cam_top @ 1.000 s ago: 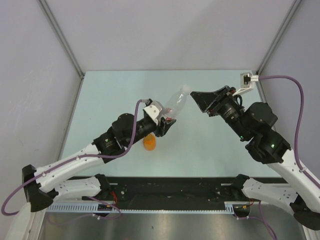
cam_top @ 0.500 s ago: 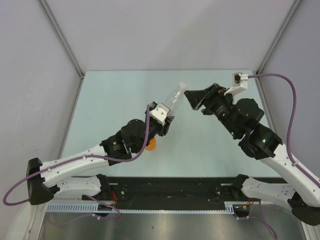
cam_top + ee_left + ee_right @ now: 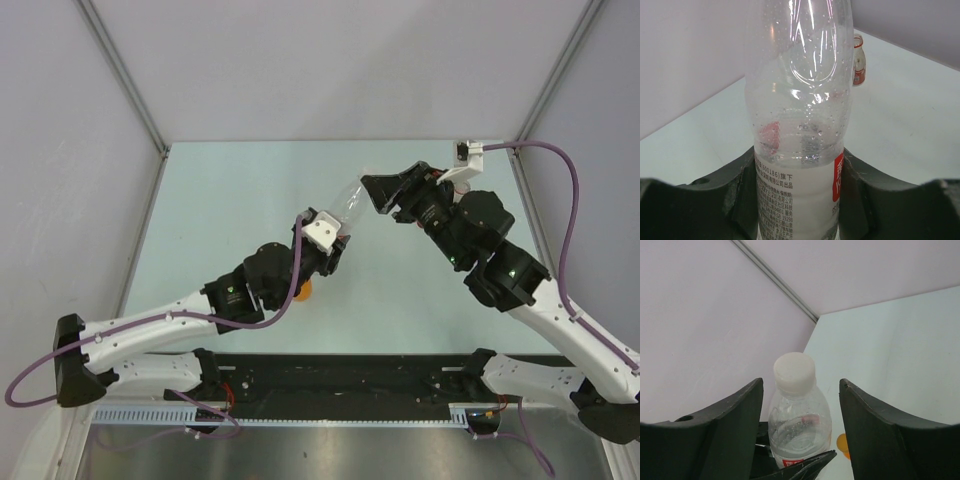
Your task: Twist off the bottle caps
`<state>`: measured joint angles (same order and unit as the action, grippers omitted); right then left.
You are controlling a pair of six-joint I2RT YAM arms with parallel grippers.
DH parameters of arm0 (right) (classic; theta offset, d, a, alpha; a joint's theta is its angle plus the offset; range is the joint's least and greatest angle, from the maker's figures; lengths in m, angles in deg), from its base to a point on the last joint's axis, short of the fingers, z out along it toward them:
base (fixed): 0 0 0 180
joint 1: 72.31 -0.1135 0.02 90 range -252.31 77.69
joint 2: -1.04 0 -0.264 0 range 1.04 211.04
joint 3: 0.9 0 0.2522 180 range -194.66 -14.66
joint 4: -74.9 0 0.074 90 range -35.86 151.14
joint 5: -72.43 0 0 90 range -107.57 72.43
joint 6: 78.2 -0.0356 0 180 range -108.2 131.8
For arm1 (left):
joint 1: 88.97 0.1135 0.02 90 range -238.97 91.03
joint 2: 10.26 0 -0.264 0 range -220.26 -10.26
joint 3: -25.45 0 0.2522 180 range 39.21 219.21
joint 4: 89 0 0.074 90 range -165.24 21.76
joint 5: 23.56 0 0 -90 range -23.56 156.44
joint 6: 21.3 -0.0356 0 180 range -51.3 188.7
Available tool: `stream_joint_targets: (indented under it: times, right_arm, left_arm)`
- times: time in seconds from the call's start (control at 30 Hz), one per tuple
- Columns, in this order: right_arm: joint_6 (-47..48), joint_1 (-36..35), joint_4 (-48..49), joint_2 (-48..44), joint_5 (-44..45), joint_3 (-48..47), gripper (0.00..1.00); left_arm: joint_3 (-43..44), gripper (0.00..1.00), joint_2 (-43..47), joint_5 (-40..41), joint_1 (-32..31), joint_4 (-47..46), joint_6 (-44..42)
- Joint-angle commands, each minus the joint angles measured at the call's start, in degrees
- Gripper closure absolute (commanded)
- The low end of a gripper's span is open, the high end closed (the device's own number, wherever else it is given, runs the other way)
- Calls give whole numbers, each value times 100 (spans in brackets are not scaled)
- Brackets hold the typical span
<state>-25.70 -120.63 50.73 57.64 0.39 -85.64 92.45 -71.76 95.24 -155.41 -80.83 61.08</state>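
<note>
My left gripper (image 3: 797, 200) is shut on the labelled body of a clear bottle (image 3: 800, 100), which it holds tilted off the table (image 3: 345, 210). The bottle's white cap (image 3: 794, 371) points at my right gripper (image 3: 801, 385). That gripper is open, one finger on each side of the cap with a gap on both sides; in the top view it (image 3: 372, 190) sits at the bottle's top end. A squat orange bottle (image 3: 300, 291) stands on the table under the left arm, partly hidden. A small clear bottle with a red neck ring (image 3: 858, 60) stands farther back.
The pale green table (image 3: 220, 200) is boxed in by grey walls at the back and sides. A white cable mount (image 3: 468, 152) on the right wrist hangs near the back right corner. Both arm bases sit on the black rail (image 3: 340, 375) at the near edge.
The right gripper has moved left up to the bottle's cap and its jaws have spread. The left arm has turned the held bottle a little.
</note>
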Motion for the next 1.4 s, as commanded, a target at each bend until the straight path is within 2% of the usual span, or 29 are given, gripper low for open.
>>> stream_joint_targets:
  times: [0.0, 0.2, 0.7, 0.9, 0.97, 1.13, 1.17, 1.23, 1.33, 1.37]
  right_arm:
    - [32, -20, 417, 97, -20, -241, 36]
    - [41, -3, 496, 194, -3, -241, 41]
    - [146, -3, 681, 176, 42, -241, 43]
    - [146, -2, 611, 229, -99, -250, 60]
    - [146, -3, 585, 238, -91, -241, 62]
    - [146, 6, 550, 255, -135, -241, 75]
    - [146, 6, 541, 273, -152, -241, 80]
    - [155, 15, 506, 282, -196, -241, 100]
    - [338, 24, 514, 325, -503, -250, 100]
    - [400, 24, 514, 334, -599, -241, 100]
  left_arm:
    - [-6, 100, 146, 161, -80, -259, -135]
    - [-32, 100, 190, 161, -124, -268, -161]
    - [-129, 100, 208, 205, -159, -259, -188]
    - [-147, 100, 234, 197, -151, -312, -179]
    - [-138, 100, 234, 197, -159, -312, -179]
    - [-146, 100, 261, 188, -159, -303, -170]
    - [-146, 100, 269, 179, -151, -303, -179]
    - [-138, 100, 296, 179, -159, -294, -179]
    - [-155, 100, 427, -110, -168, -251, -196]
    - [-155, 100, 489, -450, -159, -233, -188]
